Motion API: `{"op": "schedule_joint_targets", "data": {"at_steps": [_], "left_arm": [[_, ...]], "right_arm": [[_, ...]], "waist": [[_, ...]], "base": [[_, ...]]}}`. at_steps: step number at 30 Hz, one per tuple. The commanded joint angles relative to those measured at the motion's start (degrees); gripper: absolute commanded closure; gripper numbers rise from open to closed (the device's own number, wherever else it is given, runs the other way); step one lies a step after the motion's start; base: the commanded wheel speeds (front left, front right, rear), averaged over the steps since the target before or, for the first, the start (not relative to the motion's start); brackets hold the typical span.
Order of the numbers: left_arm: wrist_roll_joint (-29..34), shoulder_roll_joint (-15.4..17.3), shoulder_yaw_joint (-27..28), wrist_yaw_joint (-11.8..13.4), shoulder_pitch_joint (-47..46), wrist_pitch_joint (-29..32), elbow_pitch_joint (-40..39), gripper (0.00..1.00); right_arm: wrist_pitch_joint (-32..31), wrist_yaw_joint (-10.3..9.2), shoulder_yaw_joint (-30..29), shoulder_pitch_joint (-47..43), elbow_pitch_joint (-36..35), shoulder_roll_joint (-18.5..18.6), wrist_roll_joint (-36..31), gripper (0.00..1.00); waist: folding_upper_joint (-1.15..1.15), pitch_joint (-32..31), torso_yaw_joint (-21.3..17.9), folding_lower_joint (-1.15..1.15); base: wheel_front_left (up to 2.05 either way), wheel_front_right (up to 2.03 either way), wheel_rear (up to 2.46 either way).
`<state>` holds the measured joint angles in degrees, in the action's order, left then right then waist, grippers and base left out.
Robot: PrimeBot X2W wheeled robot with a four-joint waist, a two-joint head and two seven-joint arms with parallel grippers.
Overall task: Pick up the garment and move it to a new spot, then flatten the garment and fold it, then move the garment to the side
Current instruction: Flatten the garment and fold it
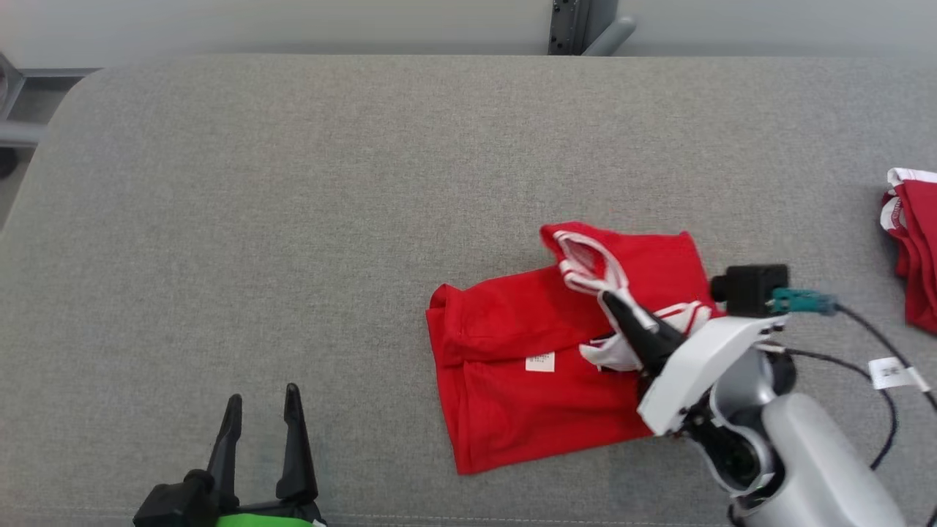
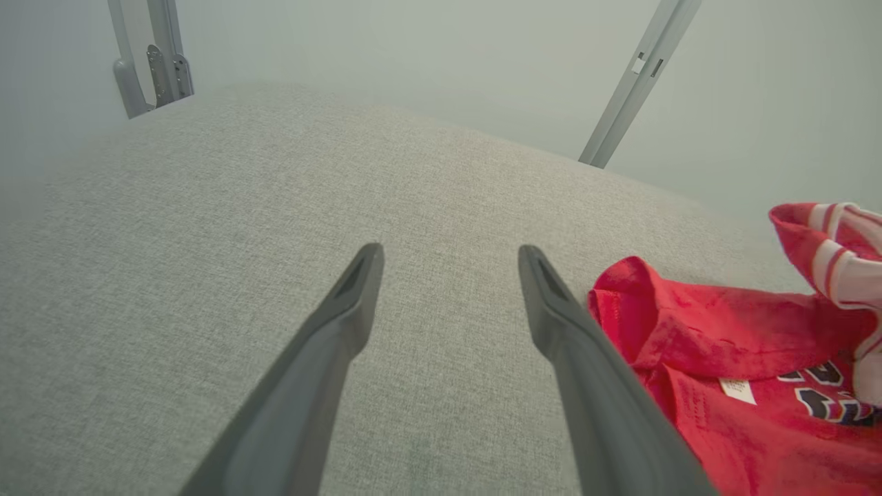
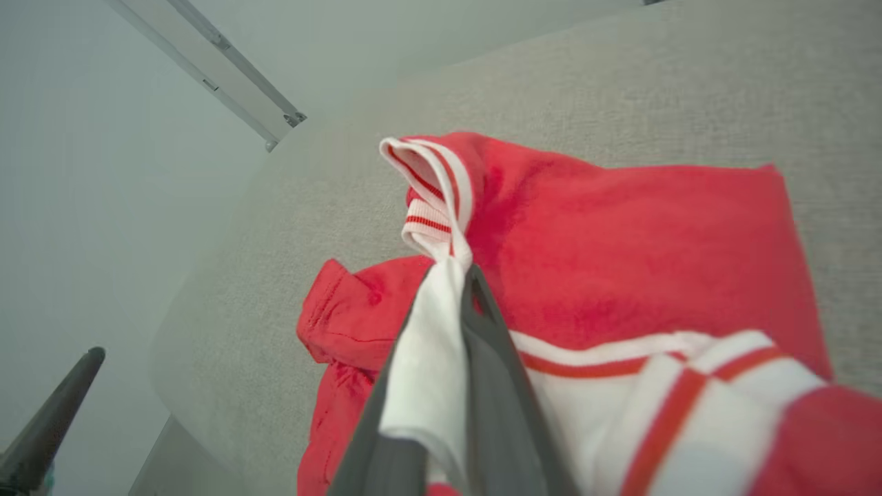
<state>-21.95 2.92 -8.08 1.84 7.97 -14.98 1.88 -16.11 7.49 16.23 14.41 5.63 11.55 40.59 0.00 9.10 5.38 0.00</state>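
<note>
Crumpled red jersey garment (image 1: 527, 366) with white-and-red striped trim lies right of centre on grey woven fabric surface (image 1: 293, 183). Right gripper (image 1: 607, 298): fingers pressed together, pinching white striped trim. Left gripper (image 1: 263, 395): fingers spread, holding nothing, near front edge, apart from garment. Small white sewn label (image 1: 540, 361): print illegible. Navy lettering (image 2: 823, 393): partly hidden, unreadable. Second red-and-white cloth (image 1: 915, 249) at surface's right edge.

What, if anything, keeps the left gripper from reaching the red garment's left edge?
Probably nothing, so yes: the left gripper is open over the grey surface, and the left edge of the red garment lies uncovered beside it. The right gripper pinches its white trim farther right.
</note>
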Motion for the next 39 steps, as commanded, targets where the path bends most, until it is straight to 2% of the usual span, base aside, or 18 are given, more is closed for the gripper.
{"op": "schedule_joint_targets", "data": {"at_steps": [1, 5, 9, 19, 20, 21, 24, 26, 27, 29, 35, 39], "left_arm": [[-0.38, 0.04, -0.29, 0.35, -1.03, -0.25, 0.21, 0.0], [-0.82, 0.04, -1.09, 0.84, -1.9, -0.25, 0.82, 0.0], [-0.73, 0.04, -1.9, 1.16, -2.27, -0.24, 1.3, 0.0], [-0.61, 0.03, -3.22, 1.65, -2.03, -0.22, 2.26, 0.0], [-0.79, 0.03, -3.15, 1.73, -1.61, -0.21, 2.38, 0.0], [-0.82, 0.03, -3.03, 1.76, -1.38, -0.21, 2.44, 0.0], [-0.74, 0.03, -2.46, 1.84, -0.77, -0.21, 2.57, 0.0], [-0.46, 0.03, -1.77, 1.81, -0.46, -0.21, 2.6, 0.0], [-0.12, 0.03, -0.93, 2.02, -0.04, -0.21, 2.52, 0.0], [-0.03, 0.03, -0.58, 2.13, 0.15, -0.21, 2.37, 0.0], [-0.58, 0.04, 1.96, 2.76, 1.38, -0.21, 0.95, 0.0], [0.54, 0.04, 2.77, 2.18, 1.91, -0.21, 0.77, 0.0]], "right_arm": [[0.44, -0.01, 1.3, -0.34, 0.64, -1.32, -0.91, 1.0], [2.88, -0.01, 5.03, -0.55, 4.27, -6.01, -3.15, 1.0], [6.13, 0.0, 7.09, 1.23, 7.64, -8.14, -2.88, 1.0], [12.2, 0.0, 15.67, 4.77, 13.67, -8.55, 0.72, 1.0], [13.29, 0.0, 16.83, 5.32, 15.06, -8.58, 1.12, 0.75], [13.78, 0.0, 17.58, 5.54, 15.5, -8.65, 1.16, 0.0], [14.79, 0.0, 18.69, 5.93, 16.09, -8.56, 1.05, 0.0], [16.63, 0.0, 18.6, 6.62, 15.7, -8.48, -1.42, 0.0], [18.53, 0.0, 17.29, 5.98, 14.21, -8.53, -4.76, 0.0], [19.22, 0.0, 16.45, 4.92, 12.65, -8.6, -5.62, 0.0], [19.68, -0.01, 5.52, -2.72, 1.08, -7.69, -15.57, 0.0], [19.98, -0.02, -2.52, -8.04, -2.84, -5.83, -20.95, 0.0]], "waist": [[0.0, 1.16, 1.14, 0.0], [0.0, 2.03, 2.26, 0.0], [0.0, 2.22, 3.06, 0.0], [0.0, 0.98, 4.4, 0.0], [0.0, 0.8, 4.42, 0.0], [0.0, 0.74, 4.34, 0.0], [0.0, 0.56, 3.91, 0.0], [0.0, 0.33, 3.32, 0.0], [0.0, -0.2, 2.53, 0.0], [0.0, -0.53, 2.11, 0.0], [0.0, -2.08, -1.08, 0.0], [0.0, -2.9, -3.03, 0.0]], "base": [[0.0, 0.0, 0.0], [0.0, 0.0, 0.0], [0.0, 0.0, 0.0], [0.0, 0.0, 0.0], [0.0, 0.0, 0.0], [0.0, 0.0, 0.0], [0.0, 0.0, 0.0], [0.0, 0.0, 0.0], [0.0, 0.0, 0.0], [0.0, 0.0, 0.0], [0.0, 0.0, 0.0], [0.0, 0.0, 0.0]]}}
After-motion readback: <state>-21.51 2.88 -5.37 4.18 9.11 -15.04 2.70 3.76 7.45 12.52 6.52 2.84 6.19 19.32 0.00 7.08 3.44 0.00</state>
